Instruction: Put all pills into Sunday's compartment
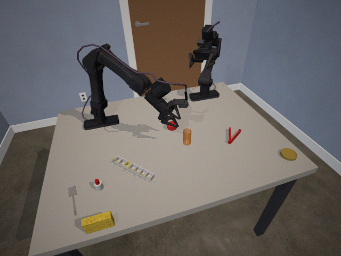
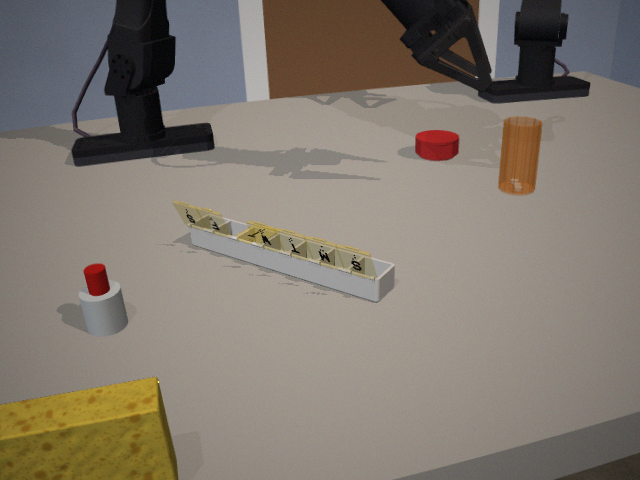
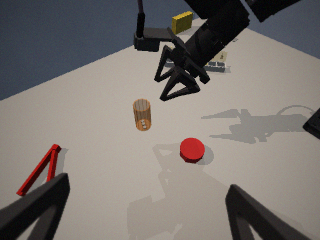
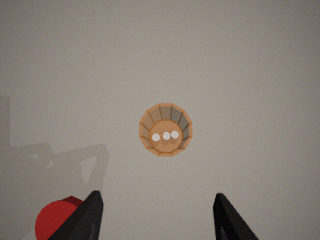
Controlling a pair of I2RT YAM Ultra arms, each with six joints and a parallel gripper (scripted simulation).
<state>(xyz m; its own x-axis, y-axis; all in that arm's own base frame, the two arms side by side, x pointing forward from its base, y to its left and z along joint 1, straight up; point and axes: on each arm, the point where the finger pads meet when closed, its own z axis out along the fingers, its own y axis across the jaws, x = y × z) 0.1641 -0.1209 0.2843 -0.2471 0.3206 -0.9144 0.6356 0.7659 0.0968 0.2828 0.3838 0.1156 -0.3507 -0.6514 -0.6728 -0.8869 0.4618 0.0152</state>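
right gripper (image 1: 178,122) (image 2: 486,86) (image 3: 162,90) (image 4: 159,197), half spread and empty, hangs above the table near the upright orange bottle (image 1: 187,136) (image 2: 520,156) (image 3: 142,115) (image 4: 165,130); the light, likely slick tube wants a mid-wall grip. left gripper (image 1: 200,62) (image 3: 148,192) stands wide. the red cap (image 1: 171,126) (image 2: 436,145) (image 3: 192,150) (image 4: 57,222) crowds one side; the table edge lies well off.

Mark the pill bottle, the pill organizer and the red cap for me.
Pill bottle (image 1: 187,137) (image 2: 520,155) (image 3: 142,115) (image 4: 166,151): all four views, on its orange wall.
Pill organizer (image 2: 281,265): exterior view, on its white front side.
Red cap (image 2: 436,137) (image 3: 192,149): exterior and left wrist views, on its top face.
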